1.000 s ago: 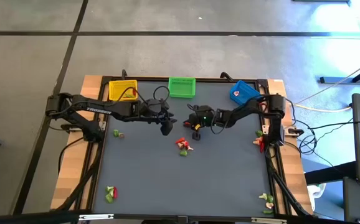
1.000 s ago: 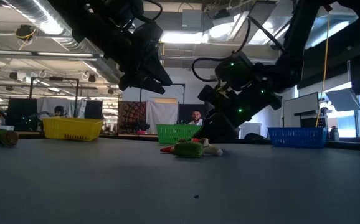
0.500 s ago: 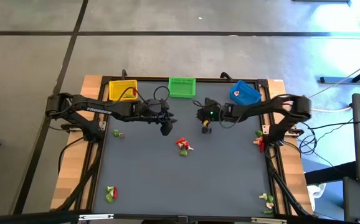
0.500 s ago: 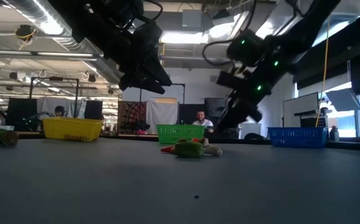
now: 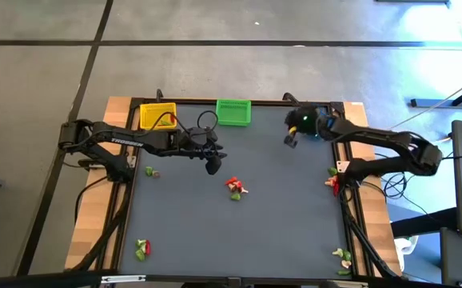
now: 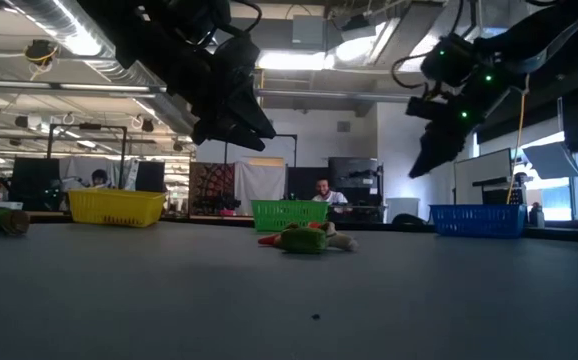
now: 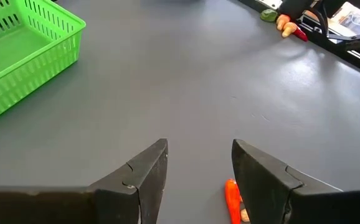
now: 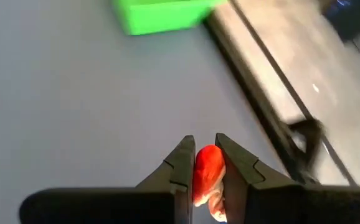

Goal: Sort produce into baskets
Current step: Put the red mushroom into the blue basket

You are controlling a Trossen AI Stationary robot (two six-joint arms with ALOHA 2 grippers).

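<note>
My right gripper (image 5: 291,140) hangs over the table's far right, beside the blue basket (image 6: 477,220), and is shut on a small red piece of produce with a cream end (image 8: 207,171). The green basket (image 5: 233,112) and the yellow basket (image 5: 157,116) stand along the far edge. My left gripper (image 5: 213,166) hovers open above the table's middle, just left of a small pile of red, green and cream produce (image 5: 234,186) lying on the grey table. In the left wrist view a red piece (image 7: 232,199) shows below its fingers (image 7: 198,146). My right gripper pinches the red piece by its two sides (image 8: 200,168) between its two fingers, the red end near the fingertips and the cream end farther back. The fingers slant down. The piece is lifted clear of the table.
Loose produce lies at the table's left (image 5: 149,171), near left corner (image 5: 141,249), right edge (image 5: 332,180) and near right corner (image 5: 343,258). The right arm reaches over the blue basket in the high view. A person (image 6: 317,190) sits in the room behind the green basket.
My right gripper has risen from beside the middle pile and swung toward the table's far right edge, toward the blue basket, carrying the red piece clear of the table. It has tipped up from a steep downward slant to a flatter one.
</note>
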